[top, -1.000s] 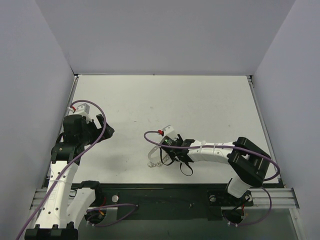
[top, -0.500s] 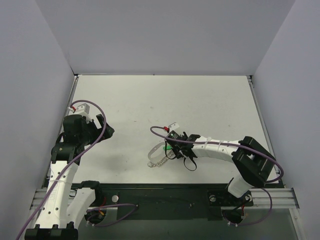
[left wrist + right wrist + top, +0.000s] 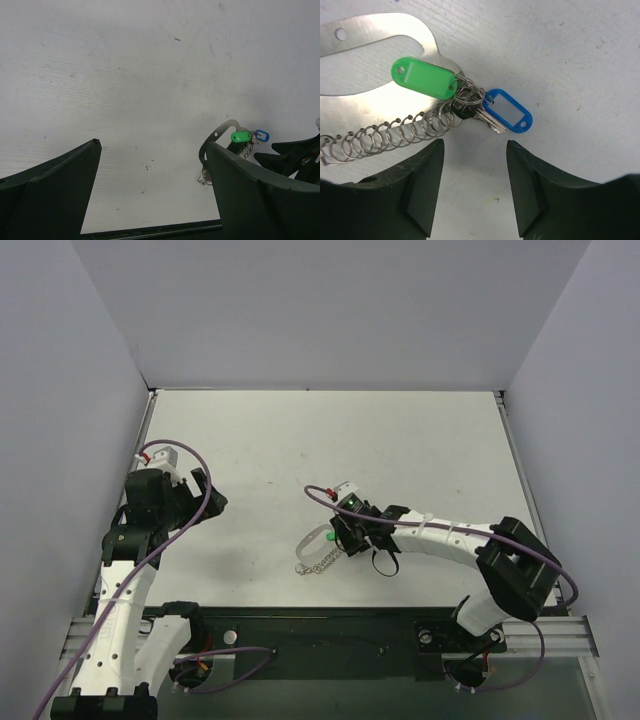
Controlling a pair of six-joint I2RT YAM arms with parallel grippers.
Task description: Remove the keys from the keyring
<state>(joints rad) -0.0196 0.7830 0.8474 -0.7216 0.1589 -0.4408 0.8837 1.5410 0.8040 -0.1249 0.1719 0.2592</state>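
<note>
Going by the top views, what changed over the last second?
The right gripper drew back to the right, off the keyring, and the arm's elbow swung further right. This uncovered the green tag, which the gripper had hidden. The gripper is open and holds nothing. The keyring lies about where it was. The left gripper has not moved and is open.

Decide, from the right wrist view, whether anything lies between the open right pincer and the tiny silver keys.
Nothing visible does. Only bare table separates the right pincer from the tiny silver metal keys. The blue plastic tag lies against them on one side, and the silver ring chain runs off the other.
</note>
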